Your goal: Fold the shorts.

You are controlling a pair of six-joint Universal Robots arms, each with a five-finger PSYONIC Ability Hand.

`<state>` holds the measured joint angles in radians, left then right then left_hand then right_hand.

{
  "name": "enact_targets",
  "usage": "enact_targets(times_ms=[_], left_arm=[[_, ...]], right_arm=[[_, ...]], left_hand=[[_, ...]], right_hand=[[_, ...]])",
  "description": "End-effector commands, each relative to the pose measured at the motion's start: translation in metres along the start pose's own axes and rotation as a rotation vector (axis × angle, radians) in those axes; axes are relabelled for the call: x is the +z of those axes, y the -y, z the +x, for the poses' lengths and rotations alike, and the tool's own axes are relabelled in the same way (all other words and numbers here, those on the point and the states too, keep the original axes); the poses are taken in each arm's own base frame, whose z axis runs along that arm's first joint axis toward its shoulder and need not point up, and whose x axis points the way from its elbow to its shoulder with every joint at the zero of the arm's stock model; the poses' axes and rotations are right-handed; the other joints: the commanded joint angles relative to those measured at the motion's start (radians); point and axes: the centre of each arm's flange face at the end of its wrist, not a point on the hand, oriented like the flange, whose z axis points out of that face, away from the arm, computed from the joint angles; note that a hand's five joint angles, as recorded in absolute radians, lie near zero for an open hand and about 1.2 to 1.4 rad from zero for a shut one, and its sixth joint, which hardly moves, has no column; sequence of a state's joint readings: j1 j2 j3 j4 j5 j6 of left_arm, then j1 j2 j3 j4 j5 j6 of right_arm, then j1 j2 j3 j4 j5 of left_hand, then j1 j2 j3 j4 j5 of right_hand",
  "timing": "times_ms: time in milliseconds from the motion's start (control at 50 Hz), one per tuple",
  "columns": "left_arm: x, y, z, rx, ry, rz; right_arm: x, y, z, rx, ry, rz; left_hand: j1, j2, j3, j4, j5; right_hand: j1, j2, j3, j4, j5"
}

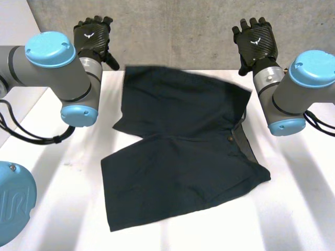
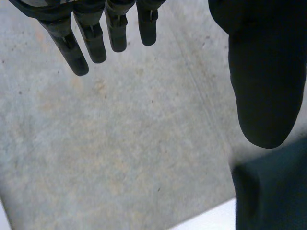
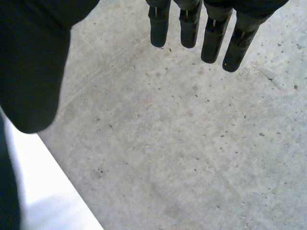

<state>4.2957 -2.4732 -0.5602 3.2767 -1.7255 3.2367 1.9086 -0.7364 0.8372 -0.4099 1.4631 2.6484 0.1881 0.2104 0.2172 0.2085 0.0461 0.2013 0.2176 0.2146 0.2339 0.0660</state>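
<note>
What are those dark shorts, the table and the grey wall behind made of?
The shorts: woven cloth, probably cotton-like, matte dark navy; they lie limp with soft creases. The table: smooth white top, perhaps laminate or painted board. The wall: looks like bare concrete, grey, speckled, pitted.

The shorts (image 1: 178,157) were plain dark navy, perhaps black, with a grey waistband (image 1: 245,144) and brown button (image 1: 230,139). The worktop (image 1: 293,209) was white, the far wall (image 1: 178,31) speckled grey, the left robot hand (image 1: 91,36) and right robot hand (image 1: 255,41) black.

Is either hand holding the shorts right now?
No: the left hand and right hand hover open past the table's far edge, apart from the spread-out shorts.
</note>
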Motion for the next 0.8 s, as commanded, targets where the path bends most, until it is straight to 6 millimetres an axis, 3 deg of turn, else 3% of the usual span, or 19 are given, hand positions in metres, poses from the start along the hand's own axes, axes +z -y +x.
enact_targets(times_ms=[20,100,120,180,200,220,280,300,360,380,460,540,600,700,780,800], left_arm=[[-0.02,0.018,0.007,-0.001,-0.032,-0.031],[-0.054,0.025,0.002,0.016,-0.05,-0.123],[-0.063,0.025,0.001,0.018,-0.056,-0.147],[-0.102,0.021,-0.003,0.034,-0.073,-0.247],[-0.113,0.019,-0.003,0.036,-0.08,-0.271],[-0.137,0.013,-0.003,0.042,-0.095,-0.326],[-0.174,0.005,0.0,0.055,-0.131,-0.405],[-0.199,0.001,0.003,0.063,-0.16,-0.447],[-0.234,-0.004,0.008,0.075,-0.207,-0.505],[-0.254,-0.007,0.011,0.082,-0.238,-0.536],[-0.296,-0.022,0.015,0.109,-0.305,-0.63],[-0.32,-0.032,0.017,0.127,-0.345,-0.691],[-0.326,-0.037,0.018,0.136,-0.358,-0.715],[-0.331,-0.047,0.02,0.149,-0.369,-0.747],[-0.331,-0.052,0.022,0.152,-0.373,-0.757],[-0.331,-0.053,0.022,0.152,-0.375,-0.755]], right_arm=[[-0.024,0.016,0.001,0.022,0.064,-0.122],[-0.053,0.029,0.01,0.027,0.119,-0.229],[-0.067,0.032,0.008,0.034,0.16,-0.276],[-0.092,0.034,0.003,0.05,0.237,-0.351],[-0.109,0.032,0.0,0.062,0.297,-0.407],[-0.117,0.03,-0.003,0.071,0.328,-0.431],[-0.147,0.017,-0.005,0.101,0.423,-0.522],[-0.153,0.015,-0.005,0.104,0.442,-0.535],[-0.177,0.009,-0.005,0.106,0.508,-0.562],[-0.183,0.006,-0.005,0.107,0.525,-0.57],[-0.207,-0.009,-0.008,0.104,0.601,-0.617],[-0.221,-0.02,-0.01,0.093,0.625,-0.645],[-0.224,-0.029,-0.009,0.084,0.597,-0.631],[-0.22,-0.038,-0.007,0.037,0.544,-0.574],[-0.216,-0.04,-0.006,0.034,0.525,-0.551],[-0.216,-0.041,-0.007,0.037,0.529,-0.55]], left_hand=[[-0.014,-0.036,-0.043,-0.034,-0.046],[-0.014,-0.036,-0.043,-0.034,-0.046],[-0.01,-0.032,-0.039,-0.03,-0.042],[0.031,0.009,0.002,0.011,-0.001],[0.031,0.009,0.002,0.011,-0.001],[0.043,0.021,0.014,0.023,0.01],[0.087,0.065,0.058,0.067,0.054],[0.09,0.068,0.061,0.07,0.057],[0.11,0.088,0.081,0.09,0.078],[0.177,0.155,0.148,0.157,0.145],[0.257,0.235,0.228,0.237,0.225],[0.243,0.22,0.214,0.222,0.21],[0.222,0.2,0.193,0.202,0.19],[0.228,0.206,0.199,0.208,0.195],[0.231,0.209,0.202,0.211,0.198],[0.231,0.209,0.202,0.211,0.198]], right_hand=[[-0.027,-0.043,-0.04,-0.059,-0.066],[-0.027,-0.043,-0.04,-0.059,-0.066],[-0.027,-0.043,-0.04,-0.059,-0.066],[-0.027,-0.043,-0.04,-0.059,-0.066],[-0.027,-0.043,-0.04,-0.059,-0.066],[-0.027,-0.043,-0.04,-0.059,-0.066],[-0.027,-0.043,-0.04,-0.059,-0.066],[-0.027,-0.043,-0.04,-0.059,-0.066],[-0.027,-0.043,-0.04,-0.059,-0.066],[-0.027,-0.043,-0.04,-0.059,-0.066],[0.051,0.035,0.038,0.018,0.012],[0.098,0.082,0.085,0.065,0.059],[0.124,0.108,0.111,0.092,0.085],[0.368,0.351,0.354,0.335,0.328],[0.775,0.759,0.762,0.743,0.736],[1.017,1.001,1.004,0.985,0.978]])
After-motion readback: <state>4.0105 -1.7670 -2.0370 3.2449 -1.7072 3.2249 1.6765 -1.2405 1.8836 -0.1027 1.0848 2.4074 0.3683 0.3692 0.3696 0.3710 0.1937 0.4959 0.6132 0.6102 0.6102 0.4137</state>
